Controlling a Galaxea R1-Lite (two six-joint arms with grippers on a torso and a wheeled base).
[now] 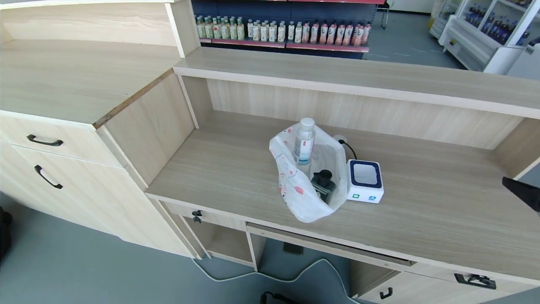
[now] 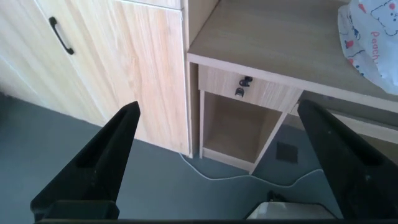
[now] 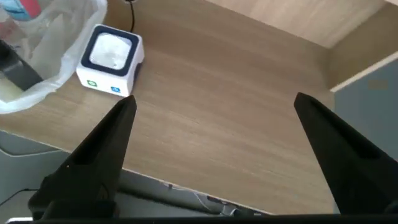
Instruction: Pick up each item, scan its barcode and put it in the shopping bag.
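The pale wooden counter [image 1: 443,211] carries a white plastic shopping bag with red prints [image 1: 297,190], lying open at the centre of the head view. Inside it a clear plastic bottle with a white cap [image 1: 304,141] stands upright, and a dark black-capped container [image 1: 323,183] sits nearer the counter's front edge. A white box scanner with a blue-rimmed top [image 1: 365,180] touches the bag's right side, its black cable [image 1: 349,150] running off behind. The left gripper [image 2: 219,107] has its fingers spread apart over the grey floor [image 2: 155,180] in front of the counter. The right gripper [image 3: 216,101] has its fingers spread apart above bare counter to the right of the scanner.
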